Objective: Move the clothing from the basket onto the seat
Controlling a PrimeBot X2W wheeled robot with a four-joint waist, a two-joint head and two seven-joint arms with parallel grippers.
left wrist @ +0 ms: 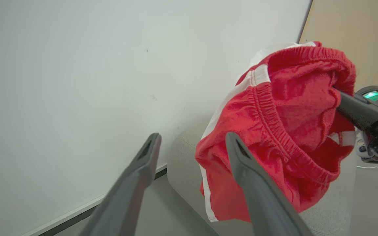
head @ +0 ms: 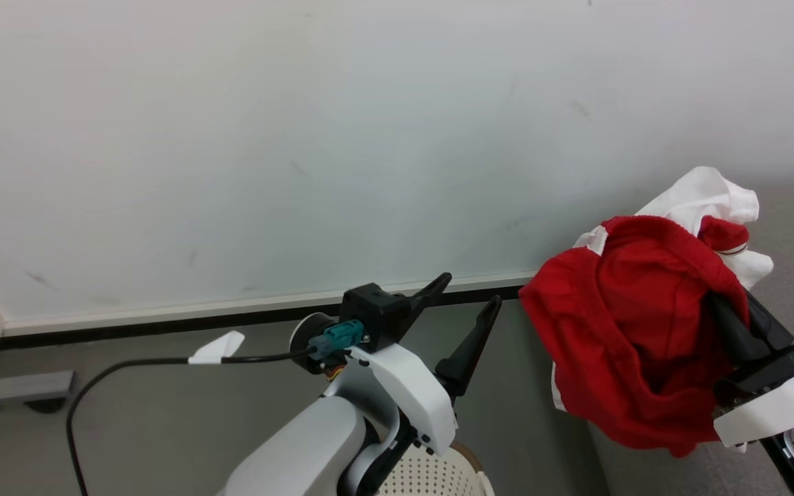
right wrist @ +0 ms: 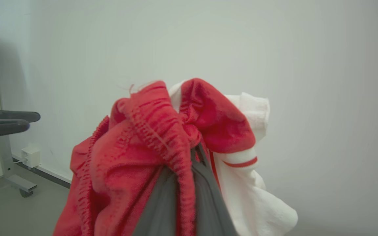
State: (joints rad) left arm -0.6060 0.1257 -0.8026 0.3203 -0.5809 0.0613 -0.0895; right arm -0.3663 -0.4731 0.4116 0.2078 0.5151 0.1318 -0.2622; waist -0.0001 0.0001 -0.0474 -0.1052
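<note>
Carrying step: the right gripper (head: 728, 317), lower right of the head view, pinches the clothing (head: 617, 331) aloft, clear of the basket (head: 431, 475) at bottom centre. The left gripper (head: 469, 289) gapes wide, empty. Next, I judge: lower onto the seat (left wrist: 184, 157), then release.

The basket (head: 438, 479) is cut off by the bottom edge and partly covered by the left arm (head: 314, 441). The jaw tips of the right gripper (head: 745, 329) are buried in the clothing (head: 617, 337).
</note>
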